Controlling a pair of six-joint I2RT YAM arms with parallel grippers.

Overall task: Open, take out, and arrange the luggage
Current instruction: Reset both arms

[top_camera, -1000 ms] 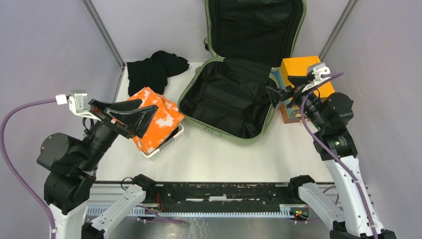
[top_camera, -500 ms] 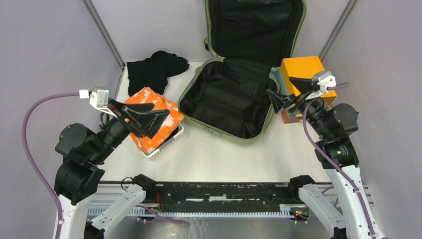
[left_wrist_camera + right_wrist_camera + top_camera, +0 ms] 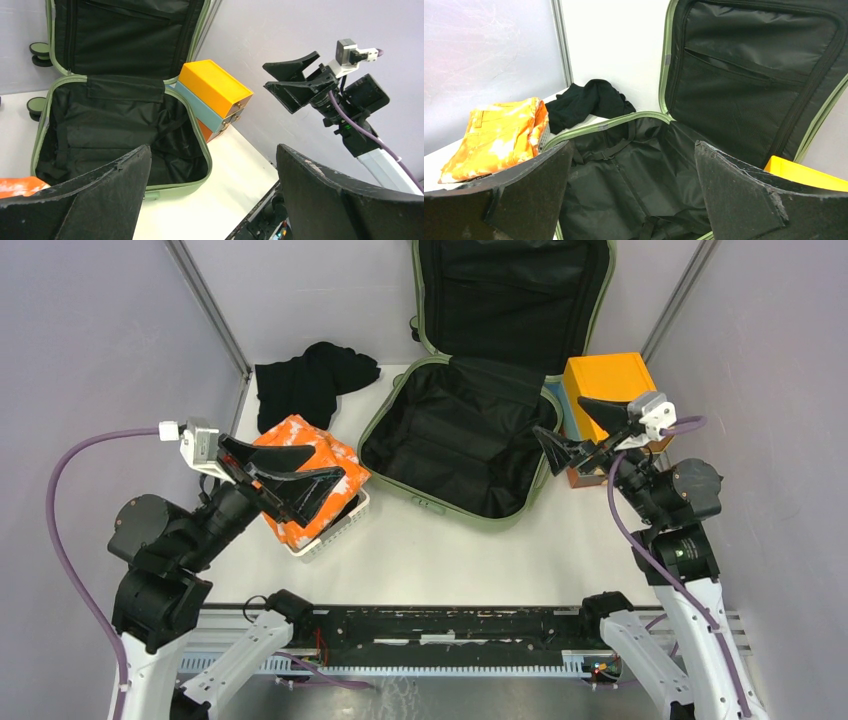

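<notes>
1. Since a second ago the left arm has drawn back toward its base and swung its wrist to the right, while the right arm has turned its wrist slightly – nothing on the worktop (image 3: 450, 560) has shifted.
2. Left end effector (image 3: 328, 462): jaws spread wide and holding nothing, hovering above the orange-and-white garment (image 3: 298, 427) that lies in the white basket (image 3: 335, 530).
3. Right end effector (image 3: 560, 417): also wide and empty, in the air just beside the right rim of the luggage (image 3: 455, 440) and in front of the orange and light-blue box (image 3: 605, 375).
4. In the right wrist view its two black fingers (image 3: 744, 200) frame the open case, with nothing between them.
5. The luggage sits at the middle back of the worktop – base flat, black lining exposed and empty, lid raised upright against the back wall.
6. The box stands just right of the case, touching or almost touching its rim.
7. A black cloth (image 3: 310, 380) lies crumpled at the back left, behind the basket and well apart from both end effectors.
</notes>
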